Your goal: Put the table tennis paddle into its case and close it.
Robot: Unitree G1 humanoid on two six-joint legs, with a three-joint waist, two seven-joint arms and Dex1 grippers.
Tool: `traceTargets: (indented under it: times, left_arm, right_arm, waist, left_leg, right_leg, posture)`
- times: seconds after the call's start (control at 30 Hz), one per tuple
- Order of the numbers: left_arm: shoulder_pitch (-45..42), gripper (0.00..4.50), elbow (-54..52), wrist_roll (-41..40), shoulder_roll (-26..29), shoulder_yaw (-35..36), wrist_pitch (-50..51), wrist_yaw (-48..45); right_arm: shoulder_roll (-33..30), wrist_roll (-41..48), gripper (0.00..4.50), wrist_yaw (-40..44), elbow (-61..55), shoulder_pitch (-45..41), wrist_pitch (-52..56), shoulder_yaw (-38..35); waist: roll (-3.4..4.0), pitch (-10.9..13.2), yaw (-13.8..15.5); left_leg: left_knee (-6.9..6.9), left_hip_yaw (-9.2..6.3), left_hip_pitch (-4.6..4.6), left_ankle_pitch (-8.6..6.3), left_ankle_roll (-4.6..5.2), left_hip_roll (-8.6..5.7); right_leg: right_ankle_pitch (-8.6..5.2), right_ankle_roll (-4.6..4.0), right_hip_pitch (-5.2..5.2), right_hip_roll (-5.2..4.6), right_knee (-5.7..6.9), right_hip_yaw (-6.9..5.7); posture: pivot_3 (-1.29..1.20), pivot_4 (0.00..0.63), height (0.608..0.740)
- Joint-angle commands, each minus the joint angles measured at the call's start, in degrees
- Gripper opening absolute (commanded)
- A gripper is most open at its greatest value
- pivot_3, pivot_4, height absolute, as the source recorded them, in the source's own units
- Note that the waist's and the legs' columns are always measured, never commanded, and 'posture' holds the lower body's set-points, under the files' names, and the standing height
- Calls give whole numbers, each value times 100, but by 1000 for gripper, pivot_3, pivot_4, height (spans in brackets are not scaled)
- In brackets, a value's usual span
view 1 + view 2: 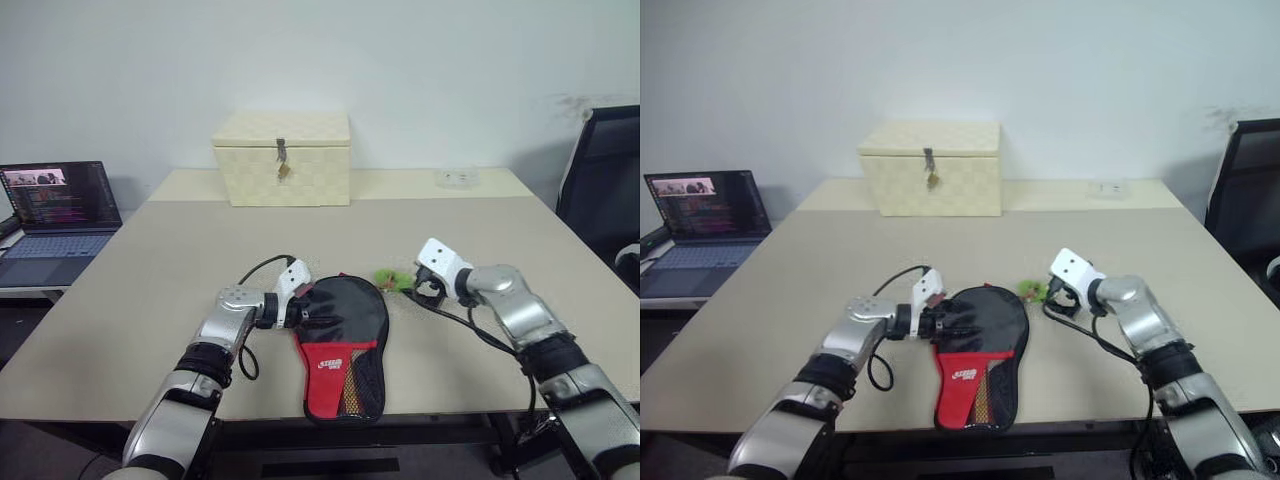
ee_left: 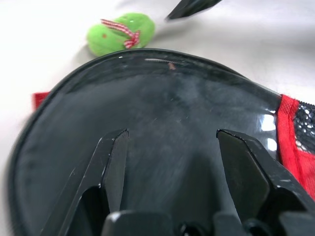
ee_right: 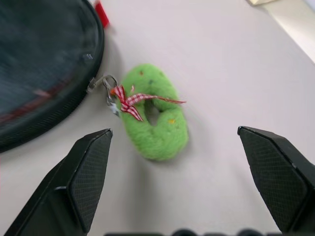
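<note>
Case [image 1: 340,345] flat at table [image 1: 150,270] front edge, long axis six-to-twelve. Left gripper [image 1: 306,310] spread over round end from nine o'clock; right gripper [image 1: 425,283] wide, facing green zip-pull charm [image 3: 155,115] at two o'clock, nearer.

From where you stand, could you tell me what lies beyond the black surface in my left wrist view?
Observer: That black surface is the case; its red panel end points toward the table's near edge.
Operator: Thank you. Where is the right gripper, please?
Observer: The right gripper is open, facing a green plush charm on the zip pull.
Operator: Anything further back?
Observer: A cream latched box stands at the far side.
</note>
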Motion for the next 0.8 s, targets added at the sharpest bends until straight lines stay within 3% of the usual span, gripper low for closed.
traceTargets:
  times: [0.03,0.23,0.27,0.37,0.7,0.8]
  left_arm:
    - [-177,3103,99,68,-47,-7,-218,-48]
    - [-257,3103,360,161,-126,2,-368,-47]
    - [-269,3103,406,189,-134,-2,-401,-43]
    - [-305,3103,535,260,-159,-18,-494,-48]
    - [-607,3103,1581,513,-458,-9,-792,166]
    - [-657,3103,1890,615,-522,-34,-844,218]
  right_arm:
    - [153,-371,4479,-178,778,-356,-814,183]
    - [584,-792,4479,-695,2079,-816,-1420,291]
    - [647,-821,4304,-739,2240,-882,-1453,277]
    - [787,-868,3587,-813,2625,-1034,-1484,257]
    - [472,-1110,179,-429,2331,-868,-1516,340]
    - [183,-1190,43,-196,1742,-634,-1459,363]
  waist:
    - [0,0,0]
    - [0,0,-35]
    - [0,0,-35]
    - [0,0,-39]
    - [0,0,11]
    - [0,0,23]
  left_leg:
    - [0,0,0,0,0,0]
    - [3,0,9,1,-1,1]
    - [3,0,13,1,-1,1]
    - [2,2,26,1,-1,1]
    - [3,-1,29,1,-2,-4]
    - [2,0,28,1,-1,-5]
  right_leg:
    - [0,0,0,0,1,0]
    - [1,-1,4,0,10,3]
    - [1,-1,7,0,11,3]
    - [1,-1,18,0,13,5]
    - [1,1,25,-2,11,3]
    - [0,1,24,-3,10,3]
  posture:
    - [0,150,740]
    - [0,150,740]
    - [0,150,740]
    - [0,150,740]
    - [0,150,740]
    - [0,150,740]
